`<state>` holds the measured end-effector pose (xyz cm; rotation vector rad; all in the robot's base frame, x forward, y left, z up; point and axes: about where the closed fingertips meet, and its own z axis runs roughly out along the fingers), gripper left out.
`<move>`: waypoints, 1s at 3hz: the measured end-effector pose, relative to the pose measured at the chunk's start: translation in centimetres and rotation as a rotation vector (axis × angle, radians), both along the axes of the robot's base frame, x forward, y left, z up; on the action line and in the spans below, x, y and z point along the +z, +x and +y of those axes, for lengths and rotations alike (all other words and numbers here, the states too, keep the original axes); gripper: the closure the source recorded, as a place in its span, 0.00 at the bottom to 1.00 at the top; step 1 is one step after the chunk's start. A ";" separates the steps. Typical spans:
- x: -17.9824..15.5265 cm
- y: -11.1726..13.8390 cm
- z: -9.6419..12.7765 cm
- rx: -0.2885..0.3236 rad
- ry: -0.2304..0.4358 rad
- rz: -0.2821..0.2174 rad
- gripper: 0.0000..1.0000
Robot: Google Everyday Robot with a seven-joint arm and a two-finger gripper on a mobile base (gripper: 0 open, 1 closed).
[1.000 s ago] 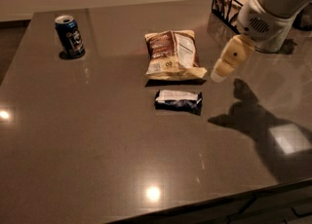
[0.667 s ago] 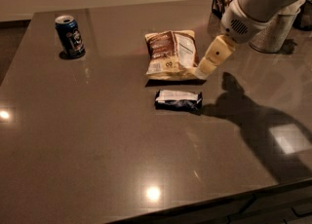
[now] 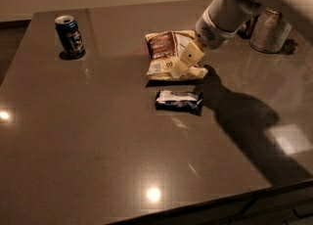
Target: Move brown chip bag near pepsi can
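Things on the dark table (image 3: 98,146): brown chip bag (image 3: 161,49) lies flat toward the far side, middle-right; pepsi can (image 3: 70,36) stands upright at far left, well apart from the bag; dark wrapped bar (image 3: 178,101) lies just nearer than the bag, not touching it; silver metal cup (image 3: 268,31) stands far right. Gripper (image 3: 179,68) reaches in from the right on a white arm, tip over the bag's right half. The gripper is released; cannot tell whether it touches the bag.
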<state>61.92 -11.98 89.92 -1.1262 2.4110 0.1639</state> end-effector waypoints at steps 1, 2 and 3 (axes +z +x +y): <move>-1.2 1.6 2.1 -0.017 0.001 0.009 0.00; -1.9 3.1 3.9 -0.029 0.015 0.022 0.00; -2.2 4.3 5.2 -0.037 0.015 0.034 0.19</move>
